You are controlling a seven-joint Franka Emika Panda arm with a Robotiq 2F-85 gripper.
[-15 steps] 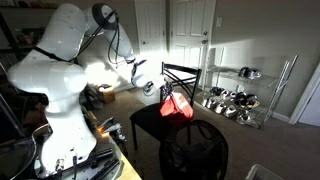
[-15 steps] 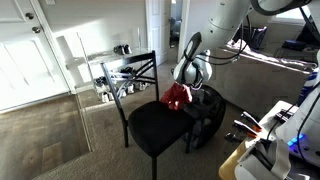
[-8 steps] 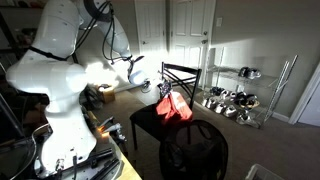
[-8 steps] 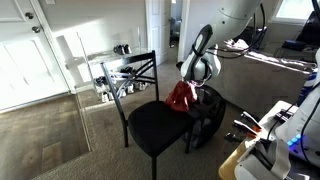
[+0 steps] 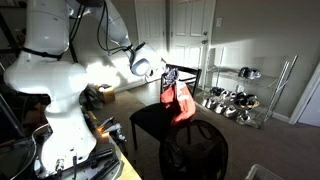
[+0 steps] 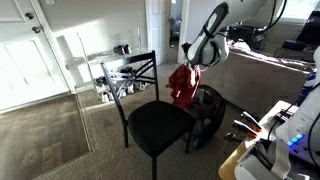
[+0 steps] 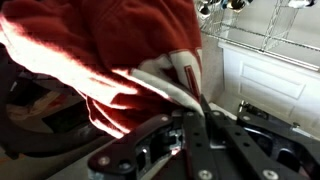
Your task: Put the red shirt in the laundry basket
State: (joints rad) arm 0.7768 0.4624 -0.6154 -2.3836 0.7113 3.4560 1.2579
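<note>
The red shirt (image 5: 179,100) hangs from my gripper (image 5: 168,78) above the black chair's seat. In an exterior view the shirt (image 6: 183,84) dangles beside the dark mesh laundry basket (image 6: 209,112), held by my gripper (image 6: 190,64). The basket also shows in front of the chair (image 5: 193,152). In the wrist view the shirt (image 7: 110,55) fills the upper left, with its white-trimmed edge pinched between my closed fingers (image 7: 197,112).
A black chair (image 6: 158,122) stands in the middle of the room. A wire shoe rack (image 5: 238,100) is by the wall. A low grey wall stands behind the basket. A white door (image 5: 188,40) is at the back.
My gripper has risen and lifted the red shirt off the chair seat; the shirt now hangs free in the air.
</note>
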